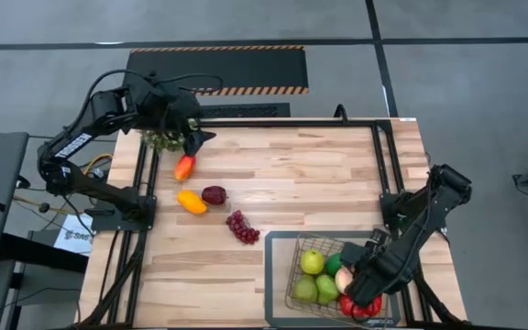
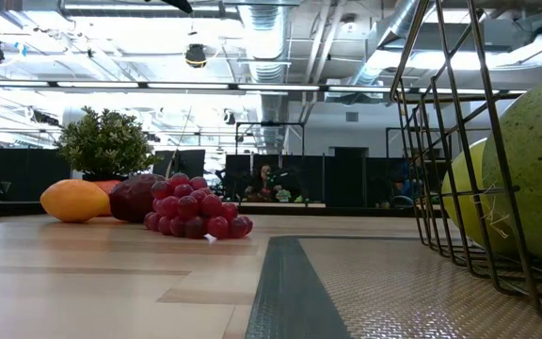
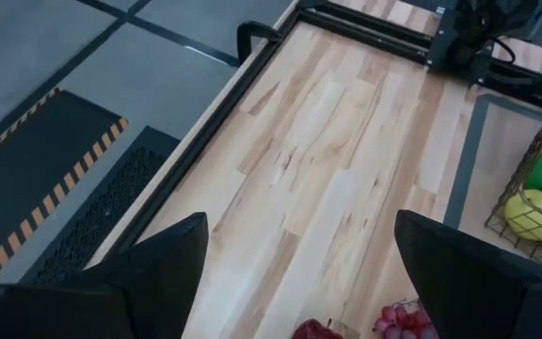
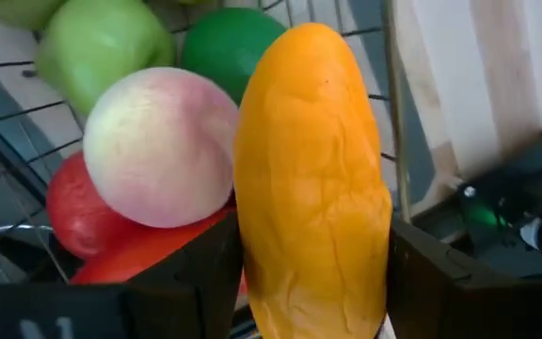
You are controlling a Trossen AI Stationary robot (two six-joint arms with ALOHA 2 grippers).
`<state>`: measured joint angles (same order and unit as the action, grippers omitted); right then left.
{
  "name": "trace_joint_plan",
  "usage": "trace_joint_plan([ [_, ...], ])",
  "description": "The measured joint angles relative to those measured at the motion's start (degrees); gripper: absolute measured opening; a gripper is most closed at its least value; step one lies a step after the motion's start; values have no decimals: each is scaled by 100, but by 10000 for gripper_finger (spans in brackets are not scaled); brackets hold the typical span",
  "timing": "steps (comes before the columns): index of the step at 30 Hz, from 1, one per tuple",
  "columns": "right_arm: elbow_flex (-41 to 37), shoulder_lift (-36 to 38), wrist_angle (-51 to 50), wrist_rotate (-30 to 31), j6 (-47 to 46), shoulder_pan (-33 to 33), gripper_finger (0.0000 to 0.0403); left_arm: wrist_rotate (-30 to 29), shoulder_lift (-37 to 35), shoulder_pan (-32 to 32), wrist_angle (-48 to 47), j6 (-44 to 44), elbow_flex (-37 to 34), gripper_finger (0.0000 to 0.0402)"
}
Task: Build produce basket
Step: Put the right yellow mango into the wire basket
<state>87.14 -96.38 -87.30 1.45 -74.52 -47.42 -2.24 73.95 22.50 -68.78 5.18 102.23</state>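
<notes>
The wire basket (image 1: 287,275) stands on a grey mat near the table's near right corner and holds green pears and apples (image 1: 312,263), a pink peach (image 4: 163,146), a lime (image 4: 233,47) and red peppers (image 4: 92,226). My right gripper (image 1: 363,289) hangs over the basket's right side, shut on an orange pepper (image 4: 313,179). My left gripper (image 1: 193,142) is open at the far left, above a red-orange pepper (image 1: 184,167). A yellow pepper (image 1: 191,202), a dark red fruit (image 1: 214,194) and purple grapes (image 1: 243,227) lie on the table. My right gripper pinches the orange pepper's two long sides (image 4: 252,264) between its two fingers, near one end. The fingers point down from above. The pepper hangs over the fruit in the basket, next to the peach; I cannot tell whether it touches the peach.
A bushy potted plant (image 1: 161,137) stands at the far left edge, right beside my left gripper. A black frame (image 1: 383,156) runs along the table's far and right edges. Bare wood lies between the loose produce and the basket.
</notes>
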Motion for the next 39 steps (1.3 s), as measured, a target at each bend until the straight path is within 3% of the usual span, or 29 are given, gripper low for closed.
trace_joint_plan([
  [11,-492,0,268,-2,-48,-39,224,-4,0,0,-1,36,1,328],
  [21,-497,-2,223,-4,-66,-44,250,-7,0,0,-3,61,1,328],
  [39,-495,-2,204,-114,-49,-7,251,-9,-2,0,-119,63,1,328],
])
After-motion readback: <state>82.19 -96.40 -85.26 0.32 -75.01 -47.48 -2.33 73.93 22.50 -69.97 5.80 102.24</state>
